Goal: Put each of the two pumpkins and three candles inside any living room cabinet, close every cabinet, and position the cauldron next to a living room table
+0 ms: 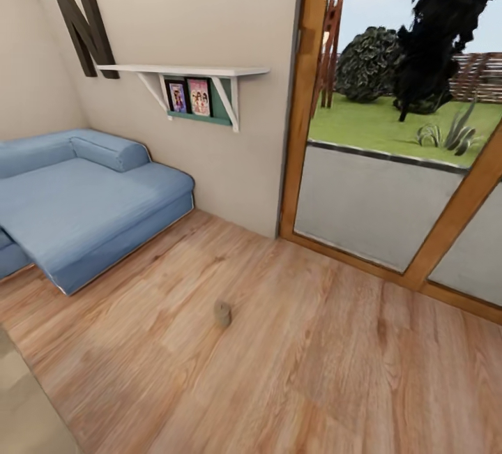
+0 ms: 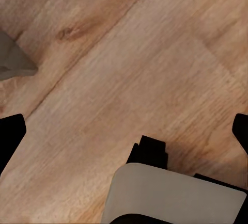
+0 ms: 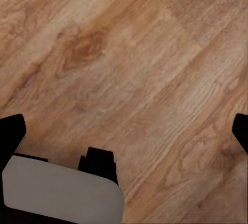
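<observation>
We see a small brownish cylinder, perhaps a candle (image 1: 222, 313), standing alone on the wood floor (image 1: 335, 370) well ahead of us, between the blue sofa (image 1: 84, 210) and the glass patio door (image 1: 390, 182), while our left gripper (image 2: 124, 136) and right gripper (image 3: 124, 133) hang spread wide over bare boards, holding nothing.

I see a matt wood-grain floor (image 1: 314, 370), a blue cloth sofa (image 1: 84, 210) and wood-framed glass doors (image 1: 390, 189).
</observation>
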Controlling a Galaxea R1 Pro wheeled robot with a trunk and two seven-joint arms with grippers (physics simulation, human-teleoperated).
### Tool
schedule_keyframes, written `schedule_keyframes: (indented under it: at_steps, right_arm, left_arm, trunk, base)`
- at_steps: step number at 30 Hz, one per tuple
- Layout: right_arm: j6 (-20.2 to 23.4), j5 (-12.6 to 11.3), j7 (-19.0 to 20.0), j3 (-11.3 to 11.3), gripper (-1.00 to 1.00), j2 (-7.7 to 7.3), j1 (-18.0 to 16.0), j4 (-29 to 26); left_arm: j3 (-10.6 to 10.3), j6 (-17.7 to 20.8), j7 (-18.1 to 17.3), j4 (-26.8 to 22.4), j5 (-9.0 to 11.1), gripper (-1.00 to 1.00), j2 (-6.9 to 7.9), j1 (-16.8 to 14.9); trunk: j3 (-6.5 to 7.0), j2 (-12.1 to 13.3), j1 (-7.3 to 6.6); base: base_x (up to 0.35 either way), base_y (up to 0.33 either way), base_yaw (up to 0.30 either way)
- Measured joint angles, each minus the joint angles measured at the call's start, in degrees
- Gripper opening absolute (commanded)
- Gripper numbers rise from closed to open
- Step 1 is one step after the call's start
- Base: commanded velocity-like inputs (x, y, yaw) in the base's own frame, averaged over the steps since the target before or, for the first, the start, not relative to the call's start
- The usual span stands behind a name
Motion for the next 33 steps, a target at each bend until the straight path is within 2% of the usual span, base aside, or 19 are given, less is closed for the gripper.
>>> schedule_keyframes:
  at_steps: [33]
  right_arm:
    - [0.1,0.1,0.2,0.0,1.0,0.0,0.7,0.2]
  left_arm:
    - [0.0,0.0,0.0,0.1,0.0,1.0,0.09,0.0]
  trunk:
    - [-0.14,0.0,0.0]
  base:
    - [0.332,0.0,0.039]
